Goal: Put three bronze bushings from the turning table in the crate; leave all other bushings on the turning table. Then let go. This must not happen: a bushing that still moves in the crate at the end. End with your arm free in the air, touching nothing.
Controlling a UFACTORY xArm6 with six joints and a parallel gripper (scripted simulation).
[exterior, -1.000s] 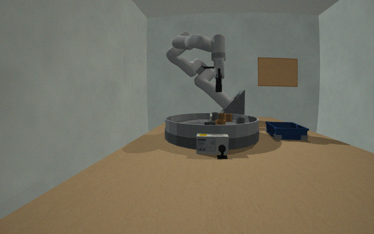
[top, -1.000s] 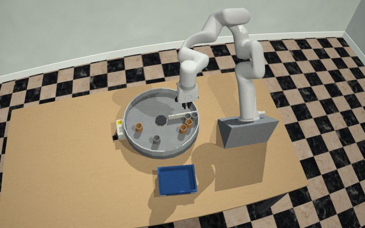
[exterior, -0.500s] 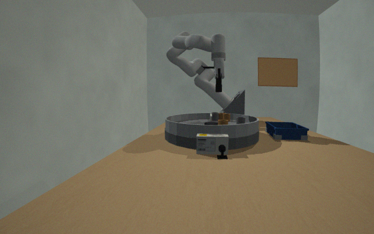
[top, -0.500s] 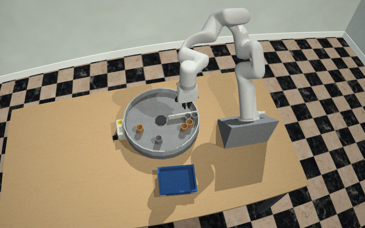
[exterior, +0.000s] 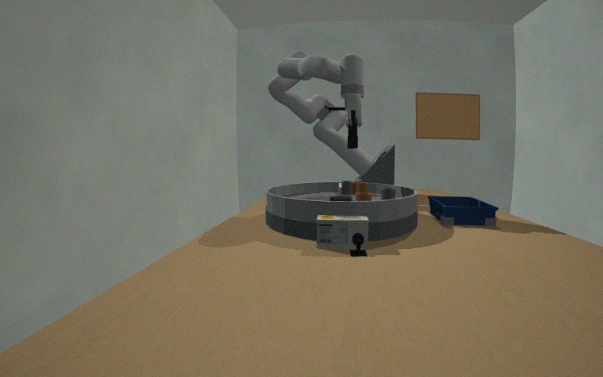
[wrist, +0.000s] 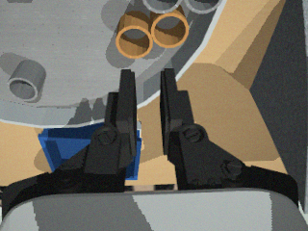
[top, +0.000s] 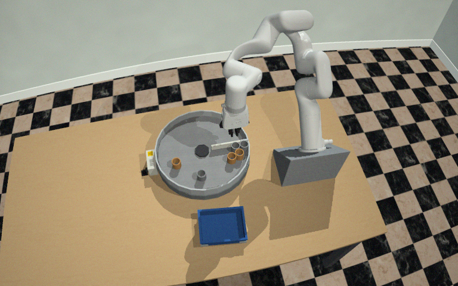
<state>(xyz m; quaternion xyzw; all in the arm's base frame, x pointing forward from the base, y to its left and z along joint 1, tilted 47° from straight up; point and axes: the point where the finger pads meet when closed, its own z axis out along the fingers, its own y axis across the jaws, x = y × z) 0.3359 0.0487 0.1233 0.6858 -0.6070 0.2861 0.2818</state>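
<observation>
The grey turning table (top: 202, 155) holds three bronze bushings: one at the left (top: 176, 162) and a touching pair at the right (top: 231, 157) (top: 239, 154). The pair also shows in the wrist view (wrist: 134, 41) (wrist: 169, 29). Two grey bushings (top: 235, 146) (top: 243, 144) stand just behind the pair, and a third (top: 201, 174) stands near the front. My gripper (top: 234, 131) hangs well above the table's right rear part, pointing down. Its fingers stand a narrow gap apart with nothing between them. The blue crate (top: 222, 225) is empty.
A black hub (top: 201, 150) sits at the table's centre, with a white bar (top: 229, 143) running from it to the rim. A control box (top: 151, 162) sits at the table's left side. My grey base (top: 309, 163) stands to the right.
</observation>
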